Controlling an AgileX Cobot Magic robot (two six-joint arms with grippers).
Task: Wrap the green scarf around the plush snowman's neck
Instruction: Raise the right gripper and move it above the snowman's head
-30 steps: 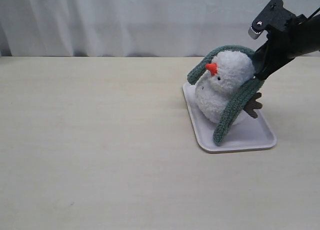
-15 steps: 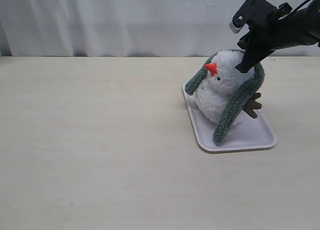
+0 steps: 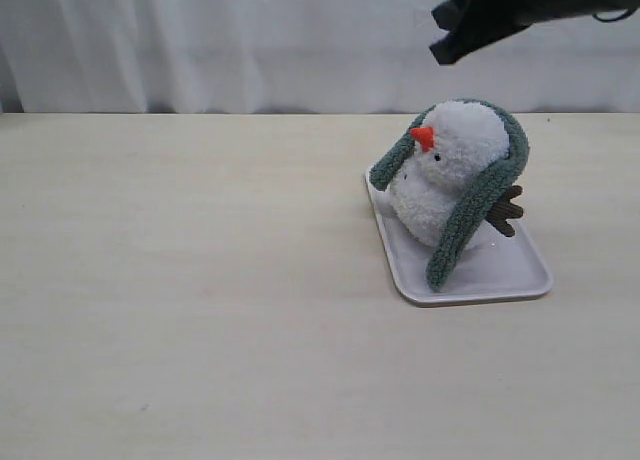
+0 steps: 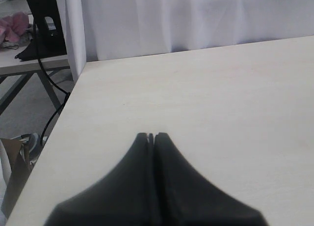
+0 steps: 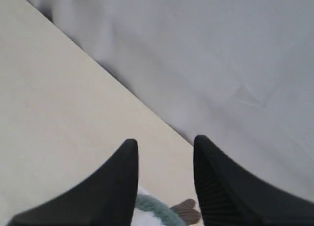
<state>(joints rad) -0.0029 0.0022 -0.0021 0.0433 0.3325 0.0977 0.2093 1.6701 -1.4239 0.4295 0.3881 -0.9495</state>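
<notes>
The plush snowman [image 3: 450, 170] leans on a white tray [image 3: 515, 278], its orange nose pointing left. The green scarf [image 3: 470, 215] loops over the back of its head. One end hangs down its near side to the tray and the other drops on its far left side. The scarf sits higher than the neck crease. My right gripper [image 3: 446, 42] hovers above the snowman, open and empty. Its wrist view shows the gripper [image 5: 164, 140] above a bit of scarf [image 5: 158, 206] and a brown twig arm [image 5: 187, 210]. My left gripper [image 4: 151, 135] is shut and empty over bare table.
A white curtain [image 3: 250, 40] hangs along the table's back edge. The left wrist view shows the table's side edge [image 4: 68, 96], with cables and a stand [image 4: 41, 34] beyond it on the floor side.
My right gripper let go of the scarf behind the snowman's head, opened and rose up and to the left. The scarf stayed draped over the head. The left gripper did not move.
</notes>
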